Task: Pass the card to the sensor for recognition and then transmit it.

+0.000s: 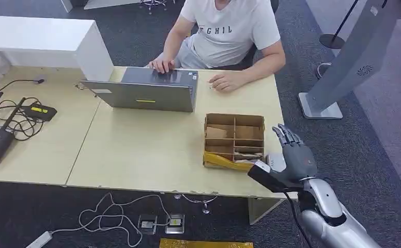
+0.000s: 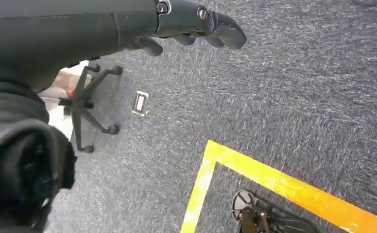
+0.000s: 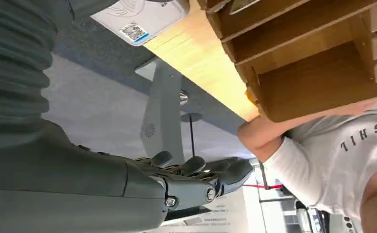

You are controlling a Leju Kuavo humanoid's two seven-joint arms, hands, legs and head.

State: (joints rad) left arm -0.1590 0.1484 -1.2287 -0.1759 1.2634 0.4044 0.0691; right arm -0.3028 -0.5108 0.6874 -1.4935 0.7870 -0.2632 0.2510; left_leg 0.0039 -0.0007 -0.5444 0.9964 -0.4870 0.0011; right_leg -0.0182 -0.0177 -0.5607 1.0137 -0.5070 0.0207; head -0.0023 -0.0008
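No card is being made out with certainty. The likeliest candidate is a white flat piece (image 3: 138, 19) bearing a small printed code square, lying at the table's right front corner, just beside the cardboard box (image 1: 234, 120); whether it is the card or the sensor cannot be told. Brownish flat pieces are also being kept in the front compartments of the box, too small to identify.

A card of this kind is being judged light, thin, stiff and smooth. Lying flat on the table (image 1: 147, 155), it is likely to slide rather than lift, so it is best taken by one edge, pinched between thumb and a finger, ideally where it is overhanging the table edge. Little force is being called for.

The right hand (image 1: 294, 155) is being held at the table's right edge, near the front corner, fingers stretched out and slightly apart, with nothing in it. It is close to the white piece, but contact cannot be told. The left hand (image 2: 196, 24) is hanging over the carpeted floor, fingers loosely extended, holding nothing.

A yellow sheet (image 1: 219, 160) is lying against the box's front side. A laptop (image 1: 147, 95) is being used at the table's far edge by a seated person (image 1: 229, 31).
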